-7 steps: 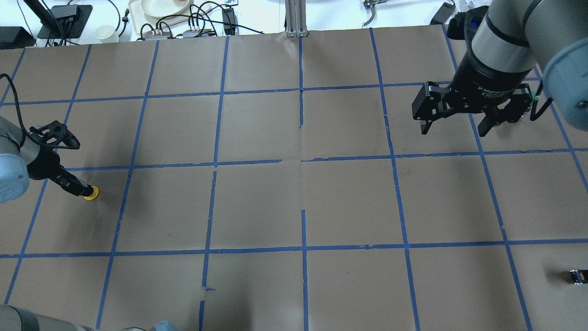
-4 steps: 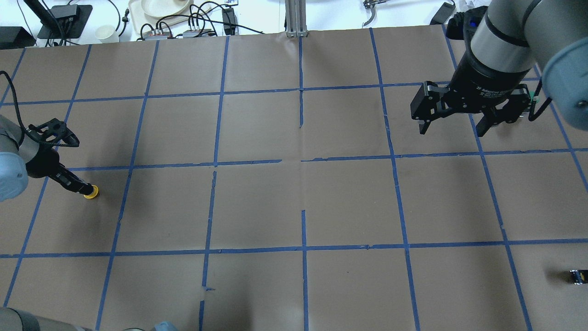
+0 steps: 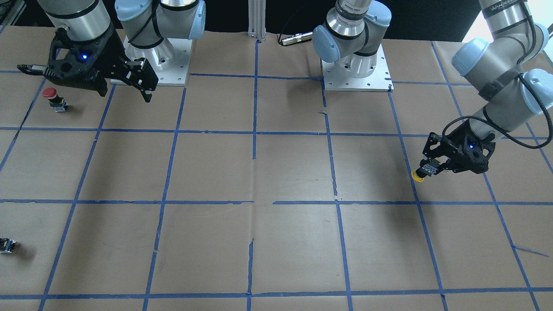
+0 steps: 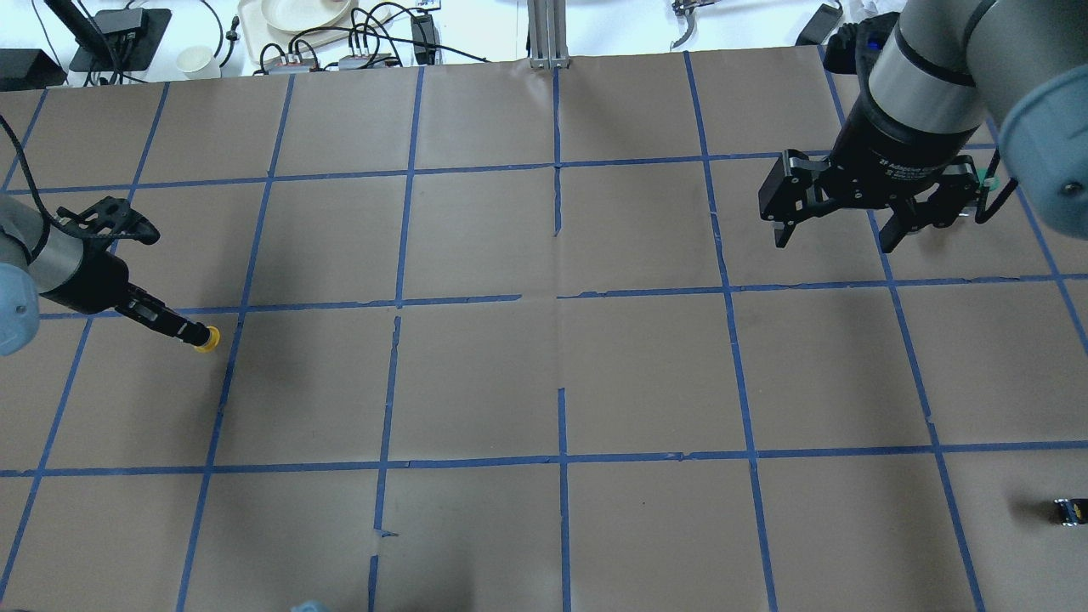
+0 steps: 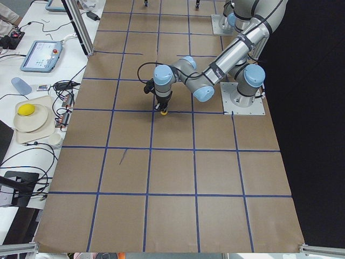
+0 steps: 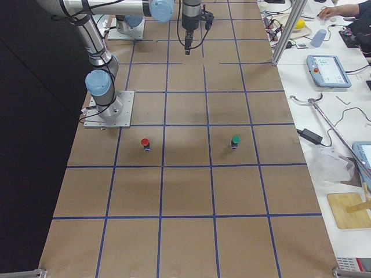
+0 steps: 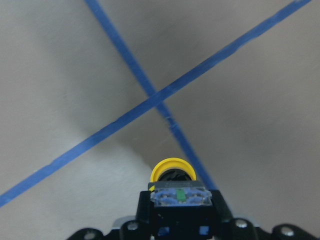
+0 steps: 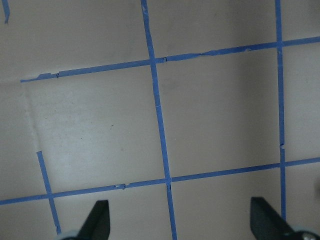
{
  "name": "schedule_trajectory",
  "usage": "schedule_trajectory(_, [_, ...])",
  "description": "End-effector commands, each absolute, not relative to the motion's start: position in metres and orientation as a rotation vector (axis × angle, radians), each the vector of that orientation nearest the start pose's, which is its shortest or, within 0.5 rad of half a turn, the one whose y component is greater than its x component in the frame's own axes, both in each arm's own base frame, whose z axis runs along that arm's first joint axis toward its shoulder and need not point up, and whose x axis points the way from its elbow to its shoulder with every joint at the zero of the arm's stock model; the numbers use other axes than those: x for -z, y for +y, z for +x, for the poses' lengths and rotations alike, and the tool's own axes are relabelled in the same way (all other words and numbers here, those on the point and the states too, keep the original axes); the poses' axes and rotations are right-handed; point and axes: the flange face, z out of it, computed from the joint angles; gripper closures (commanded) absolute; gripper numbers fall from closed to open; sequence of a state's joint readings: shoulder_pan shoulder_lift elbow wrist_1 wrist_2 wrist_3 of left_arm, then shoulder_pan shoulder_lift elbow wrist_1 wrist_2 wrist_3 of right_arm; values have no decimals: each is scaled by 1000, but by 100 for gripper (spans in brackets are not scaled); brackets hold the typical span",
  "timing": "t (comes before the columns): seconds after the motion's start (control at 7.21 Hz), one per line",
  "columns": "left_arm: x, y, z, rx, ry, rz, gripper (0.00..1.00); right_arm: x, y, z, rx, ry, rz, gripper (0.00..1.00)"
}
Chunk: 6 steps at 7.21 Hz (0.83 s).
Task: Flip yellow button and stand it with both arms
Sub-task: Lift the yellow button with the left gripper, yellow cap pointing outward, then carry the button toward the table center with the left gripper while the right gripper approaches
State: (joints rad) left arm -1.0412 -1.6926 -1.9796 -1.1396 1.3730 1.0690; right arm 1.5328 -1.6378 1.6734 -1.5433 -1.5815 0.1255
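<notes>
My left gripper [image 4: 180, 328] is shut on the yellow button [image 4: 205, 338], gripping its black and grey base with the yellow cap pointing outward, away from the fingers. It holds the button above the brown paper near a blue tape crossing. The button also shows in the front view [image 3: 417, 176], in the left wrist view [image 7: 172, 171] and in the exterior left view [image 5: 163, 112]. My right gripper [image 4: 835, 238] hangs open and empty over the far right of the table. It also shows in the front view [image 3: 126, 93].
A red-capped button [image 3: 50, 93] stands near my right gripper, and a green-capped button [image 6: 235, 141] stands further out. The red-capped button shows at the near right edge of the top view. Blue tape lines grid the paper-covered table [image 4: 561, 374].
My left gripper has carried the yellow button to the right and a little farther from the robot. The right gripper has drifted slightly and stays open.
</notes>
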Motion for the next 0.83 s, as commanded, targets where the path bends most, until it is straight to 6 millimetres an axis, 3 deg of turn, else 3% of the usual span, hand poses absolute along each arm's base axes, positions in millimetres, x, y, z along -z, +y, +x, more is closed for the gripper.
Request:
schedule_trajectory(0.0, [-318, -486, 24, 125, 3285, 976, 90, -448, -485, 95, -168, 3083, 497, 0])
schedule_trajectory(0.14, [-335, -484, -6, 179, 3411, 907, 90, -449, -489, 97, -170, 2971, 557, 0])
schedule_trajectory(0.28, [-345, -485, -24, 201, 3530, 776, 90, -451, -492, 97, -191, 2836, 762, 0])
schedule_trajectory(0.55, [-369, -485, -56, 335, 3690, 791, 90, -455, -503, 104, -285, 2496, 1010, 0])
schedule_trajectory(0.69, [-382, -482, -78, 384, 3842, 696, 90, -458, -507, 108, -325, 2390, 1075, 0])
